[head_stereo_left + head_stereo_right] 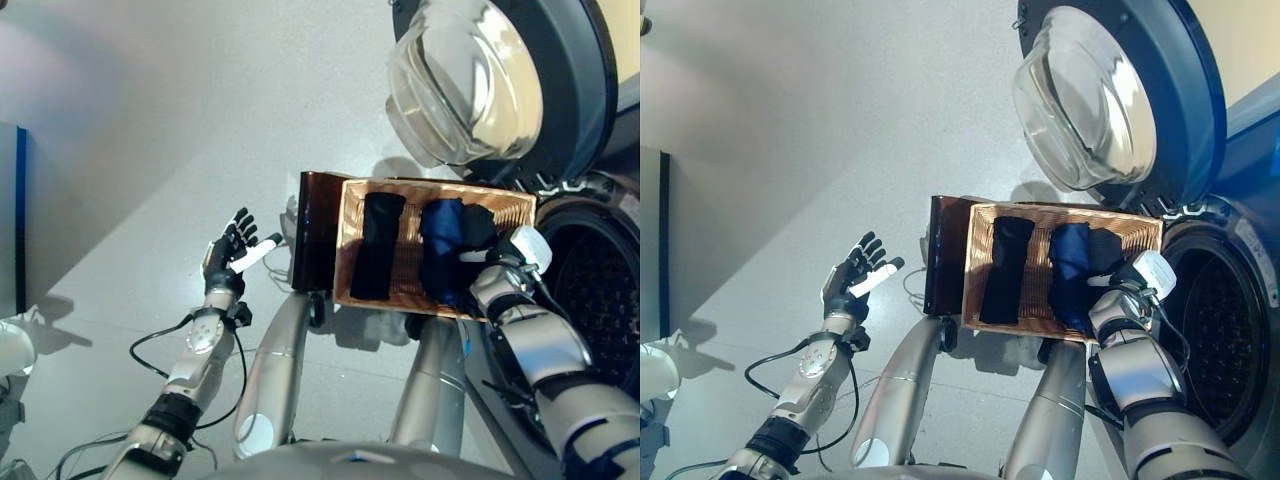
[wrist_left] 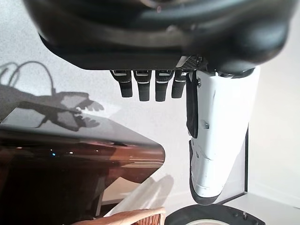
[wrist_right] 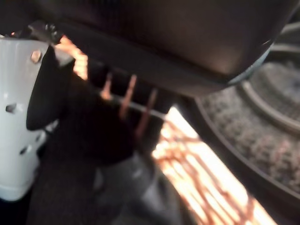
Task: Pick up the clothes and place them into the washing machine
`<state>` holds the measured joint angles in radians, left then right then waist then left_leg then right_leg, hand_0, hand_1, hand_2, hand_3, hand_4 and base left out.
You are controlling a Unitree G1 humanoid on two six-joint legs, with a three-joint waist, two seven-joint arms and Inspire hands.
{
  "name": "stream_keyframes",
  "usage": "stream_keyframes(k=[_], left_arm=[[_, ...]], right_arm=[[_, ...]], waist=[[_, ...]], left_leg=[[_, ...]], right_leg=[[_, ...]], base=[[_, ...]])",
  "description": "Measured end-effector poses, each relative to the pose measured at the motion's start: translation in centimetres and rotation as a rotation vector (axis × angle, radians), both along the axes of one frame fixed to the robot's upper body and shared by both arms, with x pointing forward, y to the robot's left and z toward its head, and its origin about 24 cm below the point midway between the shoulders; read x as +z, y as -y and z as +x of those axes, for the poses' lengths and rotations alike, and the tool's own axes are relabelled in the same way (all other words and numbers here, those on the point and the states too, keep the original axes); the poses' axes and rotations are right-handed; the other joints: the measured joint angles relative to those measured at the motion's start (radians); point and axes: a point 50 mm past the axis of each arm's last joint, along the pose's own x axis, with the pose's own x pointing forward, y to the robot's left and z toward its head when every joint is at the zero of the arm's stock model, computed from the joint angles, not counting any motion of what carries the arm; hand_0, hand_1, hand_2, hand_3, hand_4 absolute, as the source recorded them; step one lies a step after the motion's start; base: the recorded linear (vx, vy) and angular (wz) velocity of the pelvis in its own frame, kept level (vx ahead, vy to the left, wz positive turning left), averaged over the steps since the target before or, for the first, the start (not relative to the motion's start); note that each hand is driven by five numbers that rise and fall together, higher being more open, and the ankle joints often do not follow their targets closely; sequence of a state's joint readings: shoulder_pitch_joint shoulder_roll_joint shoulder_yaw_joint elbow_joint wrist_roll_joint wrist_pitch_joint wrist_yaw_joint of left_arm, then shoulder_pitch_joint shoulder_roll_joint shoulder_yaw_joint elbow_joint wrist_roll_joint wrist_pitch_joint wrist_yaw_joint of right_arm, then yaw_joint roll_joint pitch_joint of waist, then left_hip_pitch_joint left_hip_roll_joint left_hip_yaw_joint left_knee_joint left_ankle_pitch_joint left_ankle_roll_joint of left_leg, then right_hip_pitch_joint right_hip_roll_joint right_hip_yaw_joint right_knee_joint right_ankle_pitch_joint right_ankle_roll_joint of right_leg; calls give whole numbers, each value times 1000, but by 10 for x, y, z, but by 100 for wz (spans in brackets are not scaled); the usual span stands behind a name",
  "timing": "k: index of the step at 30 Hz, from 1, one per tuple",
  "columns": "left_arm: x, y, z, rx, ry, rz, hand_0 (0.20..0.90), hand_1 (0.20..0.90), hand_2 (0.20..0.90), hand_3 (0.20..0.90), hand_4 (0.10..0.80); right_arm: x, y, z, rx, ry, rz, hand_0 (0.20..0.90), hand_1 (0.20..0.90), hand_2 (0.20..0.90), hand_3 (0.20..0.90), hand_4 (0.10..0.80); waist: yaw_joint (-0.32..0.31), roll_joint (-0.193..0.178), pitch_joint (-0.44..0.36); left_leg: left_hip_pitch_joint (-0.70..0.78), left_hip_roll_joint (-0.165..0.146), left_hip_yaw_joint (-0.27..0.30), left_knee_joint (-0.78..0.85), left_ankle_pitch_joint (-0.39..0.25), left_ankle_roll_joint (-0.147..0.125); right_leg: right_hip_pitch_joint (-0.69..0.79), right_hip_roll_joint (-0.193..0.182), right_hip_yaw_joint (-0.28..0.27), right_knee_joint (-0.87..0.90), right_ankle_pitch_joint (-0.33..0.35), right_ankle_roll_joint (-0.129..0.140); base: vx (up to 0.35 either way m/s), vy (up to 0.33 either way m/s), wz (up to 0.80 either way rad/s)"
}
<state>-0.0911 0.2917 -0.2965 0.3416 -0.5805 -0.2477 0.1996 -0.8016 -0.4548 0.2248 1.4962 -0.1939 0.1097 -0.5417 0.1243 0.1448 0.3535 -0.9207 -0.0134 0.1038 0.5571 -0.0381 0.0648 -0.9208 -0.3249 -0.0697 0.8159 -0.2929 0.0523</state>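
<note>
Our right hand [image 1: 492, 262] is down in the wicker basket [image 1: 352, 205] on dark clothes [image 1: 443, 235], grip unclear. Left hand [image 1: 228, 256] hovers spread over grey floor [image 1: 150, 120], left of basket. Washing machine [image 1: 600, 280] sits right of basket, door [image 1: 470, 75] open.

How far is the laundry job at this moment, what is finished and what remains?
Done: the washing machine door is open, so the drum is ready. In hand: the right hand is down in the wicker basket on a dark garment; whether it grips is unclear. Left: the black garment and the blue garment lie in the basket, and no clothes show in the drum. The left hand is open, away from the basket.
</note>
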Motion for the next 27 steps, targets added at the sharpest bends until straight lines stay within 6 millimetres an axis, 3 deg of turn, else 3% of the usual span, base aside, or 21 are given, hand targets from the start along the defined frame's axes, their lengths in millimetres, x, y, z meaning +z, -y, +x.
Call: stream_keyframes(k=[13, 22, 27], left_arm=[[0, -2, 0, 9, -5, -4, 900, 900, 900, 900, 800], [-7, -5, -5, 31, -35, -10, 900, 900, 900, 900, 800], [-10, -6, -6, 38, -43, -11, 900, 900, 900, 900, 800]], right_arm=[[2, -2, 3, -24, 39, 49, 200, 200, 200, 200, 300], [-31, -36, -5, 9, 133, 285, 200, 200, 200, 200, 300], [-41, -40, -13, -12, 157, 374, 200, 200, 200, 200, 300]], waist=[[-5, 0, -1], [-53, -10, -3], [-70, -37, -13]], left_leg=[[-13, 3, -1, 16, -4, 6], [112, 12, 4, -74, 13, 4], [188, 11, 3, -197, 75, 2]], right_leg=[[-5, 3, 0, -3, 8, 19], [128, 22, -12, -116, 39, 69], [184, 32, -32, -199, 80, 81]], base=[[5, -1, 0], [25, -23, -7], [40, -37, 0]])
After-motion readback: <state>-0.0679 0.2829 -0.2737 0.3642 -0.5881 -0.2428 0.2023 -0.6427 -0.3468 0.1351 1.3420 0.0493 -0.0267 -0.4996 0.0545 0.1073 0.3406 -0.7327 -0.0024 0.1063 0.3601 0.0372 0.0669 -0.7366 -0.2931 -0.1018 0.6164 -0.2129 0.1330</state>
